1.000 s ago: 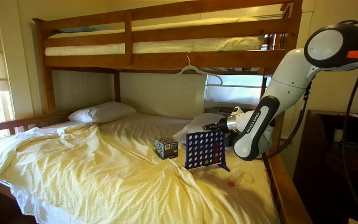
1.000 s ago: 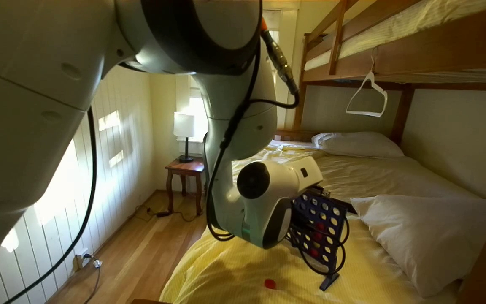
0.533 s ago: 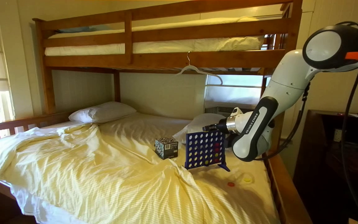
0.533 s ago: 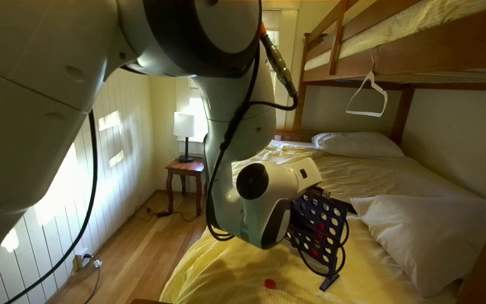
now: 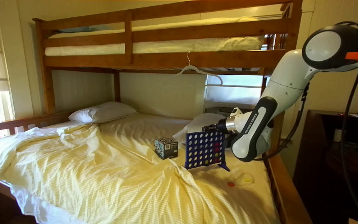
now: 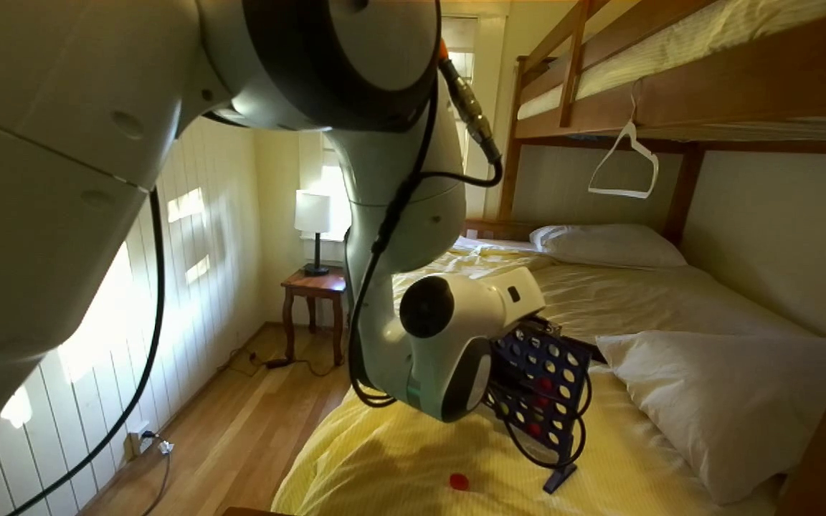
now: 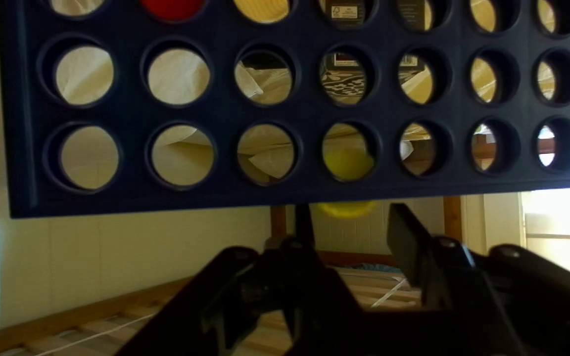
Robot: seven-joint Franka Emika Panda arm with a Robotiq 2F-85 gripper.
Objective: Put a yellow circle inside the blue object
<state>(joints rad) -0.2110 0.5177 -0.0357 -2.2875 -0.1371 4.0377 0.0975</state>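
you're working over rumpled striped yellow bedding [image 5: 113,180], wooden bunk rails [image 5: 166,59] running overhead, dark-blue plastic grid [image 7: 308,113] standing upright, your gripper [image 7: 352,213] hanging at its top, fingers sitting apart, yellow disc [image 7: 348,209] poking up between them, showing through a round top-row hole

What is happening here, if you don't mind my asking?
A robot arm is putting a yellow disc into the blue grid. The disc seems partway into a top slot, with part showing past the rim. The hand is open, with gaps on both sides of the disc. Another yellow disc and a red disc lie on the bed.
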